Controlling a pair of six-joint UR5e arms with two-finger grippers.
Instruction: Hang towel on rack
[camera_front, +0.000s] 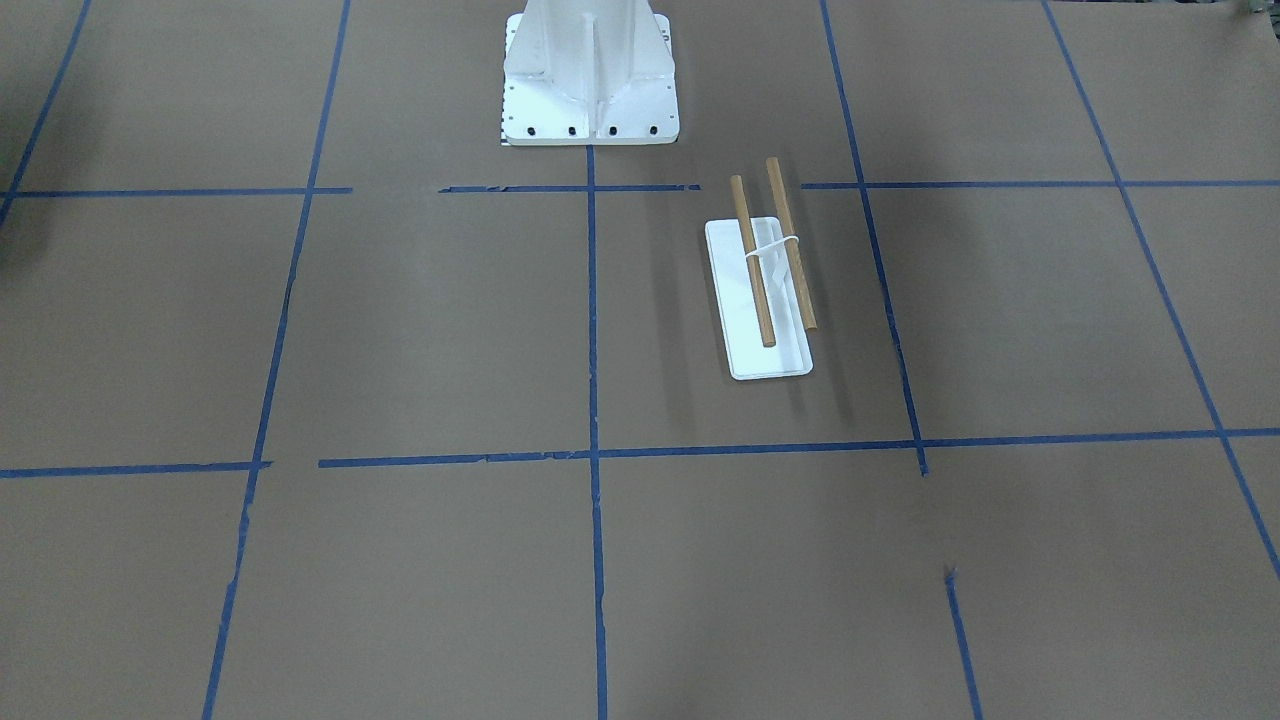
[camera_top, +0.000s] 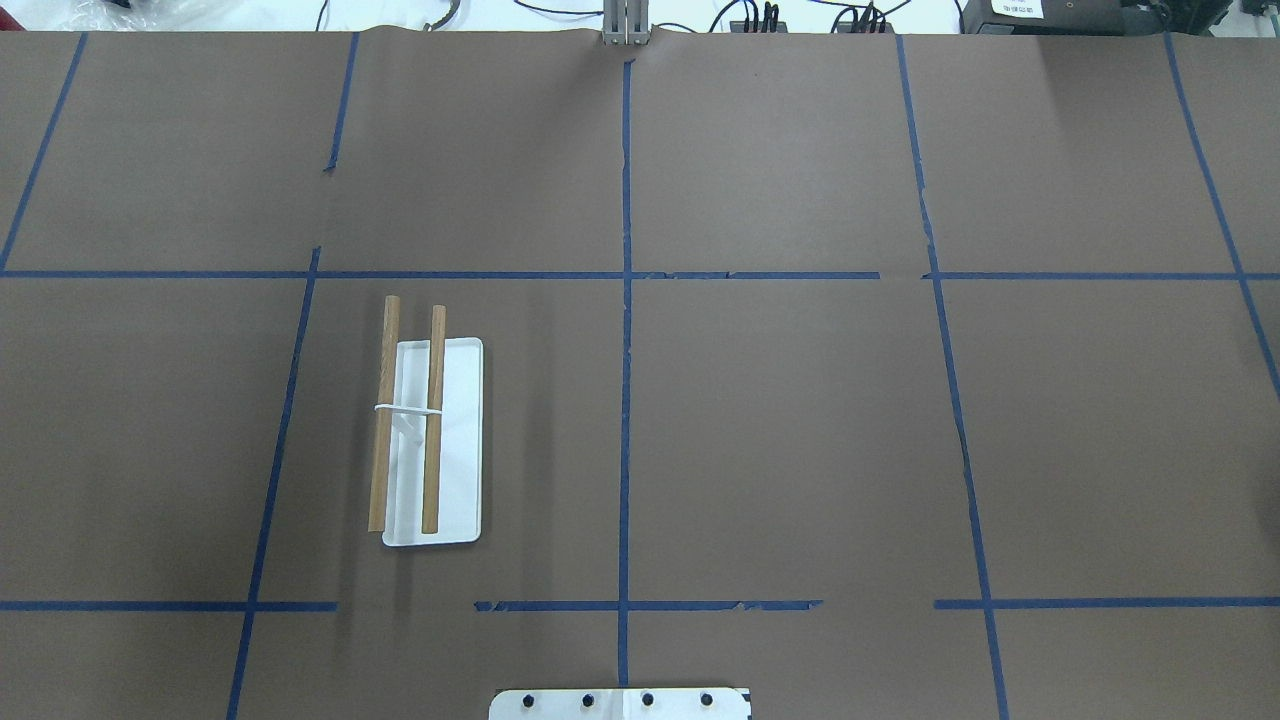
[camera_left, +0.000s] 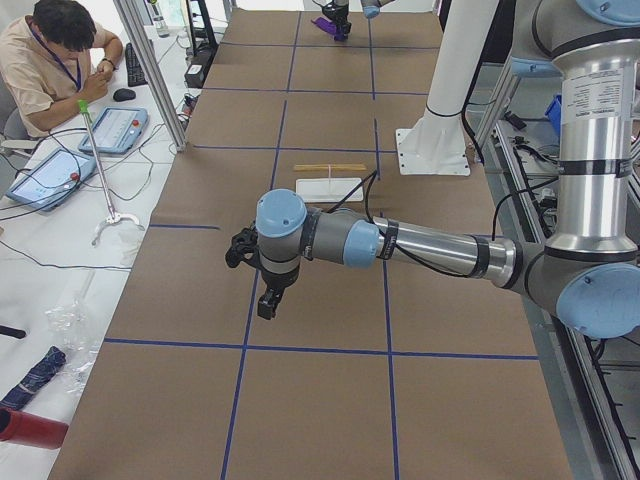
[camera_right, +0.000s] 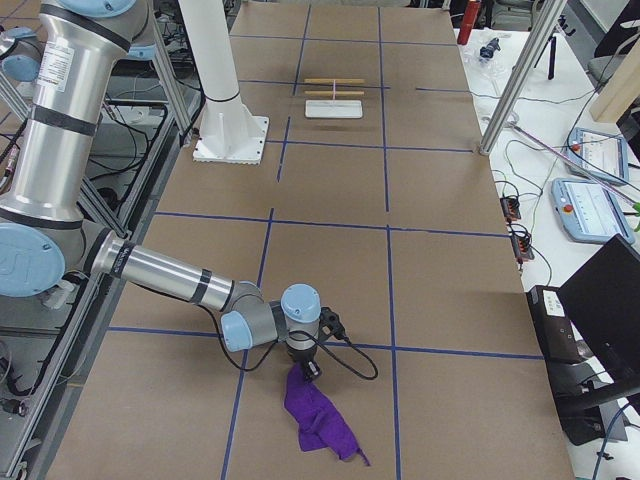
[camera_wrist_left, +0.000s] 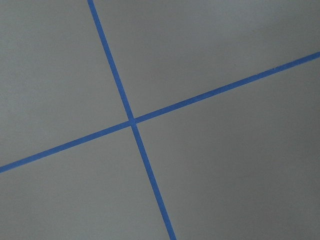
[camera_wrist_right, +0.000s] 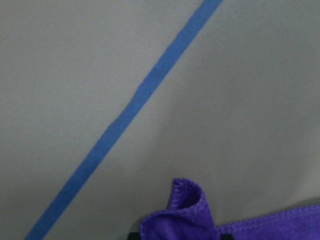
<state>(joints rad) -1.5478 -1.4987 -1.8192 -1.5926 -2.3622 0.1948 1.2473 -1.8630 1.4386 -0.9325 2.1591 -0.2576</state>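
Purple towel (camera_right: 318, 420) in side and wrist views, rack (camera_top: 433, 440) overhead

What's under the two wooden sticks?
A flat white base sits under the wooden sticks, and a thin white crossbar joins them. The part of the brown paper table right beneath the base is covered, so it cannot be seen.

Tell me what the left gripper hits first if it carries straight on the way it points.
The left gripper points down, so it would probably meet the paper-covered table first, near the blue tape crossing. Its wrist view shows nothing else in the way.
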